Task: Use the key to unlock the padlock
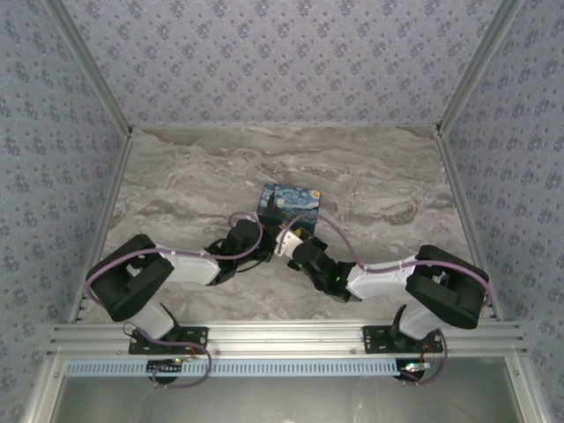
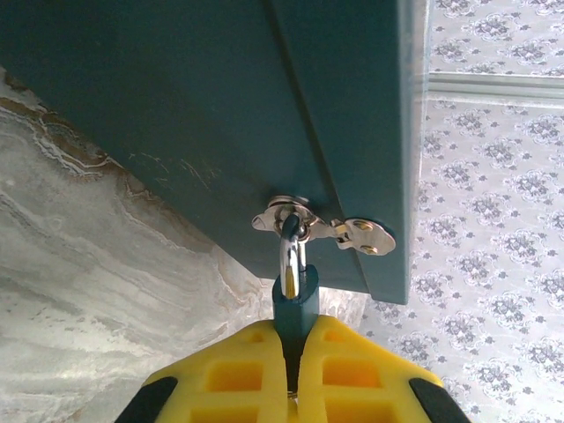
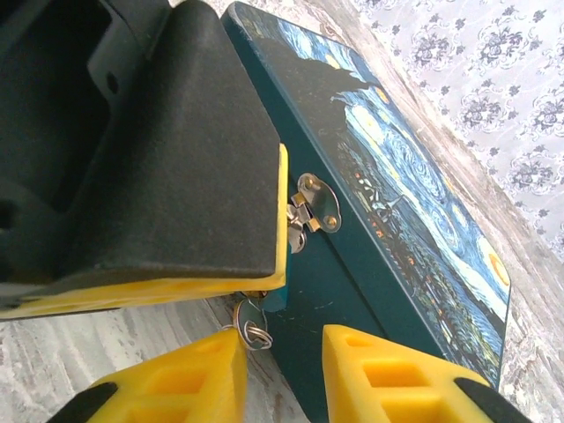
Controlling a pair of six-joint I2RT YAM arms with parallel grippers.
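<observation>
The teal padlock (image 2: 295,300) hangs by its silvery shackle (image 2: 289,251) from the hasp (image 2: 322,225) on the front of the swirl-painted box (image 1: 289,203). My left gripper (image 2: 295,328) is shut on the padlock's body. In the right wrist view a corner of the padlock (image 3: 275,298) pokes out below the left gripper's black-and-yellow finger (image 3: 176,176). The small key (image 3: 249,315), with a wire ring on it, sticks out of the padlock's underside. My right gripper (image 3: 284,339) stands open just below it. Its left finger (image 3: 189,374) is close beside the key, and the jaws are not closed on it.
The box (image 3: 397,211) stands on the marble tabletop (image 1: 176,194) in the middle, with both grippers meeting at its near face. Patterned walls (image 1: 282,53) close in the back and both sides. An aluminium rail (image 1: 282,335) runs along the near edge.
</observation>
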